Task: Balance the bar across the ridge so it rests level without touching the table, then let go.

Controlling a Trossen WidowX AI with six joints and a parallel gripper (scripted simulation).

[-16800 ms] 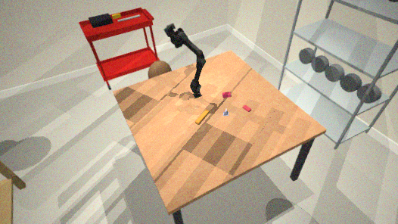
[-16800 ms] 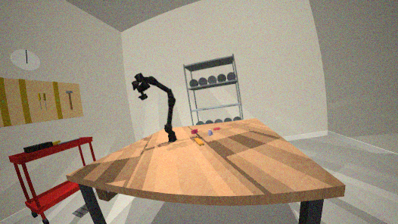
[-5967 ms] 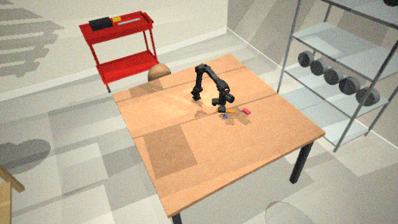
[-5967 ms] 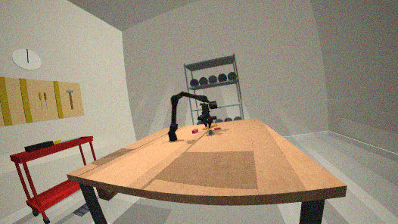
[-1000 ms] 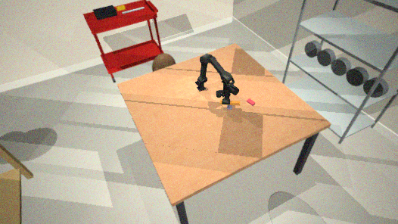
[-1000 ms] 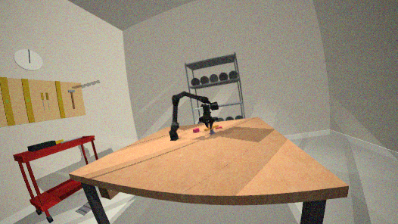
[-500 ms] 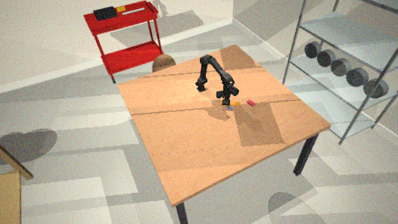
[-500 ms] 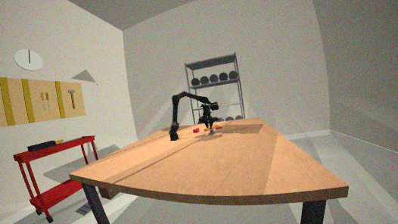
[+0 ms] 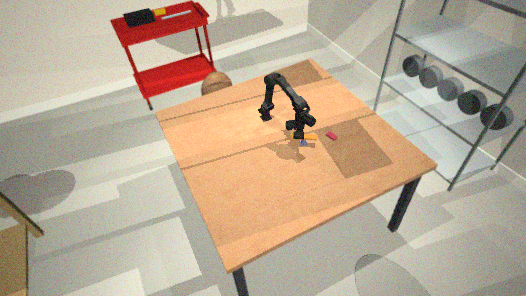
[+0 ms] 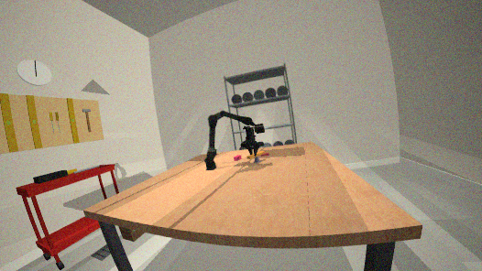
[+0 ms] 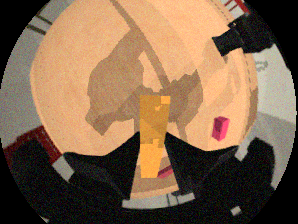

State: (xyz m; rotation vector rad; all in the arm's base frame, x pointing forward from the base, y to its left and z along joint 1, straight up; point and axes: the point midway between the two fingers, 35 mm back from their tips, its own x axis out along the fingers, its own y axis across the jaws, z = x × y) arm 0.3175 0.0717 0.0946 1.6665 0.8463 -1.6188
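Observation:
The orange bar (image 9: pixel 311 136) (image 11: pixel 154 120) is between the fingers of my gripper (image 9: pixel 298 136) (image 11: pixel 152 134), which is shut on it near its middle. In the wrist view the bar runs lengthwise away from the camera, past both sides of the fingertips. A small blue-violet piece (image 9: pixel 303 143) (image 10: pixel 257 160), seemingly the ridge, stands on the table close to the fingertips and the bar. The bar looks near level and low over the table. The ridge is hidden in the wrist view. I cannot tell whether the bar touches it.
A red block (image 9: pixel 331 136) lies beyond one end of the bar on the wooden table (image 9: pixel 260 200) (image 10: pixel 275 211). A pink block (image 10: pixel 237 157) (image 11: pixel 220 128) lies to the side of the gripper. Dark shadows cross the table around the bar.

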